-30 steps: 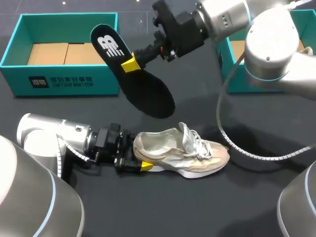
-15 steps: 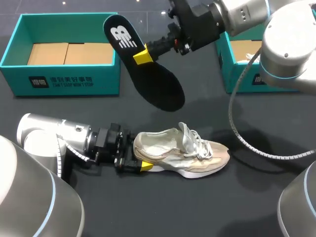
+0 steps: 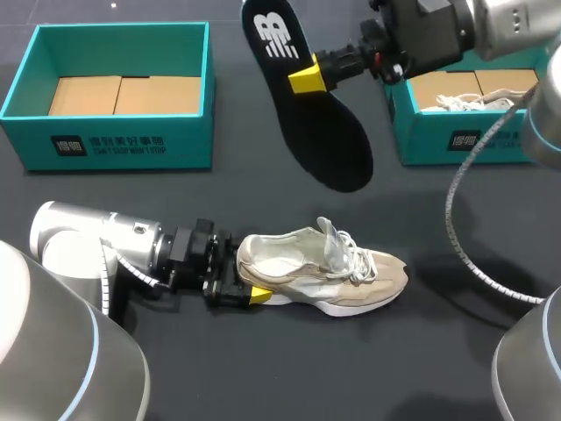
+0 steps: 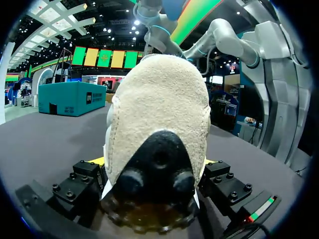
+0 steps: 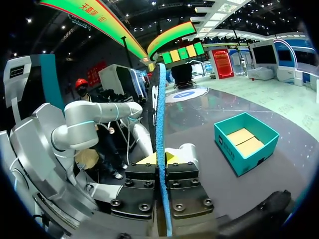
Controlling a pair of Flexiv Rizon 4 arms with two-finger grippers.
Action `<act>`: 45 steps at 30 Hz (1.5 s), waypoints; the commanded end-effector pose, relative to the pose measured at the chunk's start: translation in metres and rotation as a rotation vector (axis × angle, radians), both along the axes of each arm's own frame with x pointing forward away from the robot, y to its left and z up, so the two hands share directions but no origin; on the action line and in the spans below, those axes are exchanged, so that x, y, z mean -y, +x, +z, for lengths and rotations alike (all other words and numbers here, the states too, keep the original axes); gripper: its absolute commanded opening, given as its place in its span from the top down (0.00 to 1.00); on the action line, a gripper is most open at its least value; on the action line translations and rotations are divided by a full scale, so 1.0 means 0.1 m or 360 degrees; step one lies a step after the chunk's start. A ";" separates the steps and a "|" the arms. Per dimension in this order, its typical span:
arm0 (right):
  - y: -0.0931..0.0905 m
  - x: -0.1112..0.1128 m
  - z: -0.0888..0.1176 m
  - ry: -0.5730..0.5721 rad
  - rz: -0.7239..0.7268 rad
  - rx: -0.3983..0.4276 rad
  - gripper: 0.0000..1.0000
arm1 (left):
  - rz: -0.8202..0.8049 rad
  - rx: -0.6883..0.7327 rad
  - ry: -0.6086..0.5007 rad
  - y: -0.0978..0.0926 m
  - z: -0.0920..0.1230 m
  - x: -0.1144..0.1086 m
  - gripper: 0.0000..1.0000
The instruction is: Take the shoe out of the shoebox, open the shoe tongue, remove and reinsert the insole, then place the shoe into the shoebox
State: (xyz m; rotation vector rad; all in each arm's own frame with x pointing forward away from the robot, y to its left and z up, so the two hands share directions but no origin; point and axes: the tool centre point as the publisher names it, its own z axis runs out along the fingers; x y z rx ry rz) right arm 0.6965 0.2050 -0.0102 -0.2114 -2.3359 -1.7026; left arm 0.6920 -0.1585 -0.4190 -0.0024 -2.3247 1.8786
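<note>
Insole is out and in the air; lifting it clear of the sneaker is the step in hand.
Both closed: right gripper [image 3: 307,77] pinches the black insole [image 3: 326,132] near its heel end, above the tabletop's far middle; left gripper [image 3: 250,294] clamps the heel of the beige sneaker [image 3: 324,272], upright on its sole mid-tabletop. Next move probably needs the insole tipped toe-first into the sneaker mouth. White logo on insole heel, black print on teal shoebox [image 3: 114,145] at far left, not read out.

Silver arms [image 3: 79,241] carry blue-ringed joints, black bolted grippers [image 3: 244,279], yellow tips, grey ribbed cable [image 3: 450,215].
</note>
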 end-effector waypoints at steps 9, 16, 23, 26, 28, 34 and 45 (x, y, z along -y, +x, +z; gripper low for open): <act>-0.14 0.25 0.25 0.0211 -0.0117 0.0104 1.00 | -0.0001 -0.0001 0.0001 0.01 -0.01 0.00 1.00; -0.40 0.36 0.39 0.0222 -0.0294 0.0049 1.00 | -0.0001 -0.0001 0.0001 0.01 -0.01 0.00 1.00; -0.40 0.36 0.39 0.0222 -0.0294 0.0049 1.00 | -0.0001 -0.0001 0.0001 0.01 -0.01 0.00 1.00; -0.40 0.36 0.39 0.0222 -0.0294 0.0049 1.00 | -0.0001 -0.0001 0.0001 0.01 -0.01 0.00 1.00; -0.41 0.38 0.40 0.0239 -0.0299 0.0052 1.00 | -0.0001 -0.0001 0.0001 0.01 -0.01 0.00 1.00; -0.63 0.50 0.45 0.0221 -0.0351 -0.0016 1.00 | -0.0001 -0.0001 0.0001 0.01 -0.01 0.00 1.00; -0.74 0.61 0.44 0.0218 -0.0366 -0.0091 1.00 | -0.0001 -0.0001 0.0001 0.01 -0.01 0.00 1.00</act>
